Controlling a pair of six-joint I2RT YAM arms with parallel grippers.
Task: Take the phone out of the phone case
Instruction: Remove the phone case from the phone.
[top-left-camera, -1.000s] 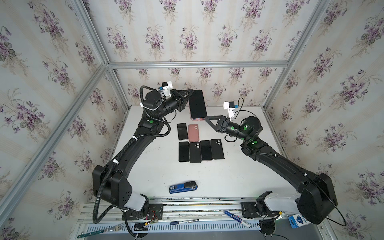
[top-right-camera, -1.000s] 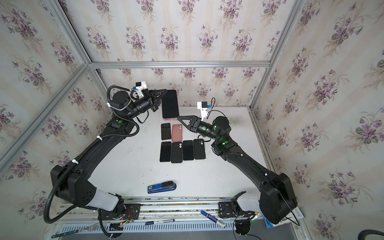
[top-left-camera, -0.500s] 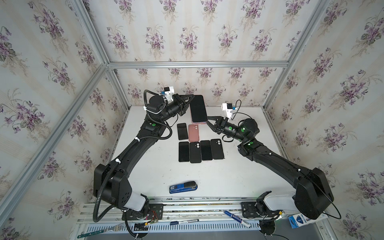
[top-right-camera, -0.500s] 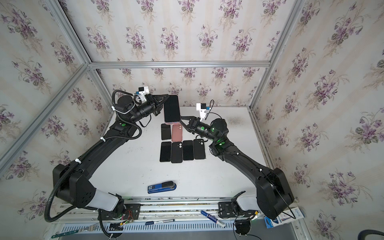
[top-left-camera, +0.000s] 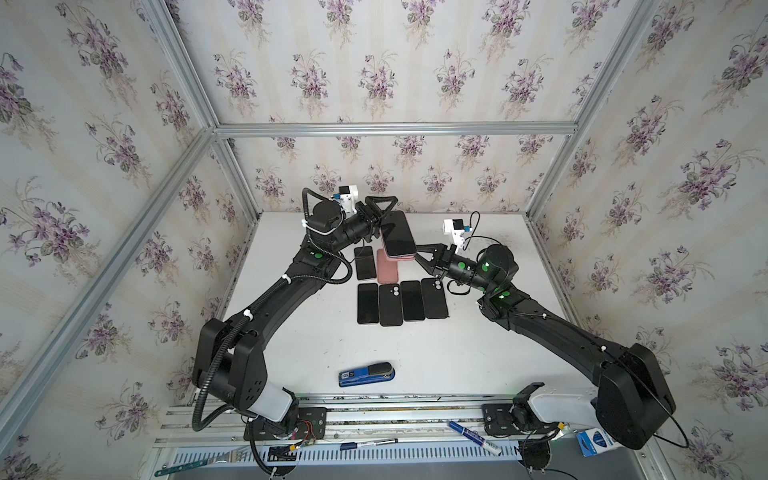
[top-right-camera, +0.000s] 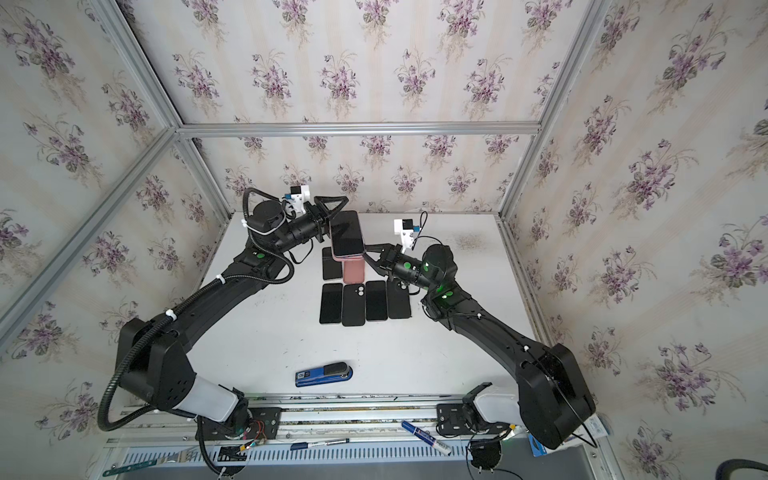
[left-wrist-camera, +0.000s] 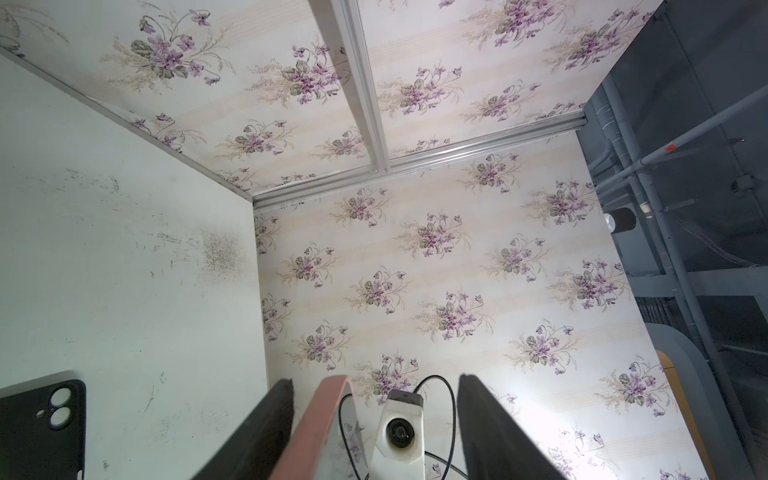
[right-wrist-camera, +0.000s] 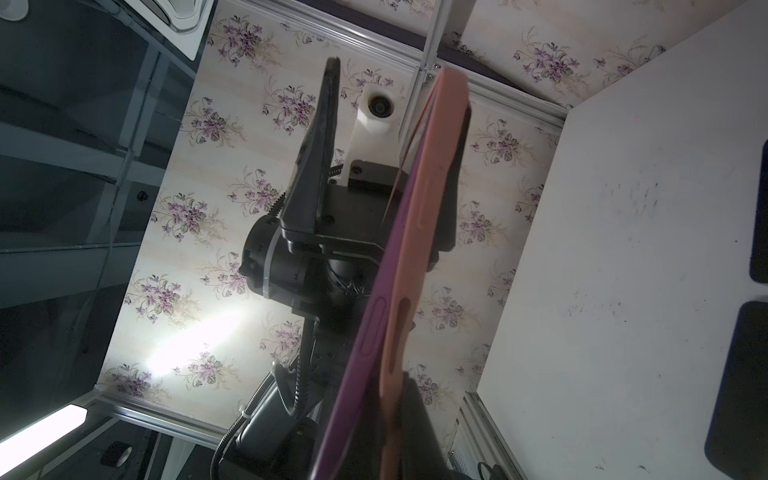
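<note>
Bare tabletop (top-left-camera: 316, 353) is noted beside the left arm (top-left-camera: 282, 303), open up to the front rail (top-left-camera: 374, 409). The left claw (top-left-camera: 380, 218) is recorded raised near the back wall (top-left-camera: 436, 178), jaws spread and gripping nothing. In the left wrist view 1 finger (left-wrist-camera: 266, 428) lies just beside the pink case (left-wrist-camera: 328, 419) and the other stands well apart.

The phone (top-left-camera: 398, 237), screen up in the pink case, is held in the air above the rear centre of the tabletop, between the 2 claws. Beneath it a black handset (top-left-camera: 365, 263) and a loose pink cover (top-left-camera: 389, 274) are laid side by side. In front of them lies a row of 4 black items (top-left-camera: 402, 301), edge to edge. A wide bare band separates that row from the blue stapler (top-left-camera: 366, 374) near the front edge.

The right claw (top-left-camera: 419, 258) is closed on the phone's near right corner and carries it. In the right wrist view the phone's purple side runs alongside the pink case's edge; whether the 2 have parted cannot be told. The rear right corner of the tabletop is open.

Change over 1 s: the left claw was then clamped on the phone and the right claw stood open and apart from it. The grip has passed to the right, and the phone has been lowered.
</note>
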